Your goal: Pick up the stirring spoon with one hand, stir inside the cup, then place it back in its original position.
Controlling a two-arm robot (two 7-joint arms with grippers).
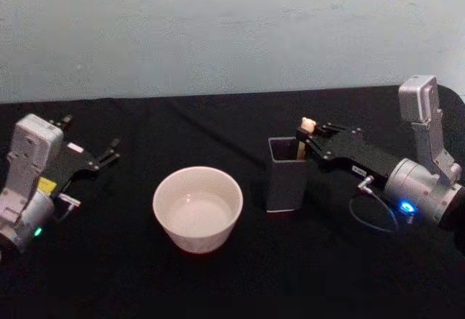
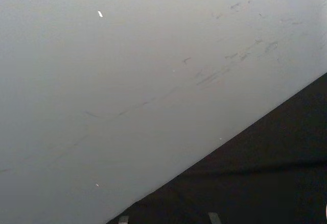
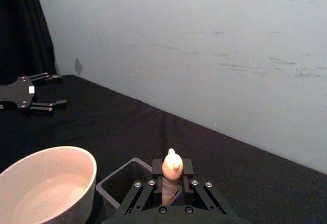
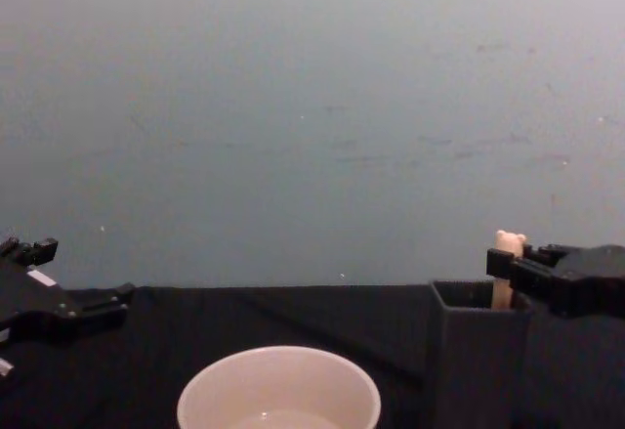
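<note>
Near the left edge of the counter (image 1: 218,290), the left claw (image 1: 91,131) hangs low over the black cloth. Its fingers are spread apart and hold nothing. It looks parked, well apart from the task's things. That suits a one-handed job and keeps the middle free for the other arm.

The cup (image 1: 195,237) stands around the middle of the counter, toward the front edge. It is upright with its wide mouth open, and the inside looks pale and glossy; whether it holds liquid is hard to tell. It stands just beside the dark grey square holder (image 1: 285,184), so I judge the carry from one to the other will be short.

The holder is right of centre. The stirring spoon (image 1: 308,124) stands upright in it, at the side nearest the right arm. The peach handle and small bear head rise above the rim, while the stem and bowl are hidden inside. The raised handle gives a free place to grip.

The right claw (image 1: 304,139) reaches in sideways from the counter's right edge, level with the holder's rim. In the right wrist view its two fingers press against the handle from both sides, just under the bear head, so it appears clamped on the spoon. A hold that high should let the spoon come straight up, clear of the holder's walls. The spoon has not yet left the holder, so I judge that lifting it out is the step in hand and that stirring is not yet begun.
</note>
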